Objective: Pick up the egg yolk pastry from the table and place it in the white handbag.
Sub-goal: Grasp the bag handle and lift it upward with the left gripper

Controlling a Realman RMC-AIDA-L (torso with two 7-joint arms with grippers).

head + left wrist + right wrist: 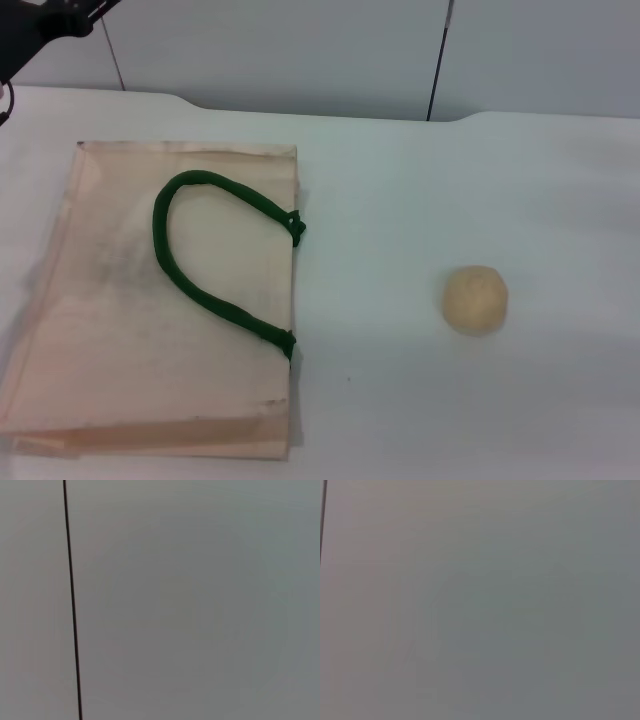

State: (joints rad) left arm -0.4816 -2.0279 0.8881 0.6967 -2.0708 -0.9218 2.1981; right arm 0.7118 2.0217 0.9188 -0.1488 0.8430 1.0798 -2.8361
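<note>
Currently, scene: a white worktop (400,420) carries two things, a bag and a pastry, with a grey panelled wall (300,50) behind it.
Pastry (476,299): a small round pale beige ball, resting alone on the worktop at about 4 o'clock from the middle of the head view, well apart from the bag, with nothing touching it.
Bag (120,330): a cream fabric tote lying flat on the worktop at about 8 o'clock, its side showing faint grey smudges.
Handle (190,270): a thick dark green rope loop lying on top of the bag, both ends fixed at the bag's edge on the side facing the pastry.
Left arm (45,25): only a dark piece of it shows, at 10 o'clock in the head view's far corner, raised above the worktop's back edge and well clear of the bag.
Left tool: its fingers are out of sight, so clenched or released cannot be told.
Left wrist camera: only the plain grey wall with one dark vertical seam (72,605).
Right arm: not seen in the head view.
Right tool: not seen either; its wrist camera meets nothing but plain grey surface.
</note>
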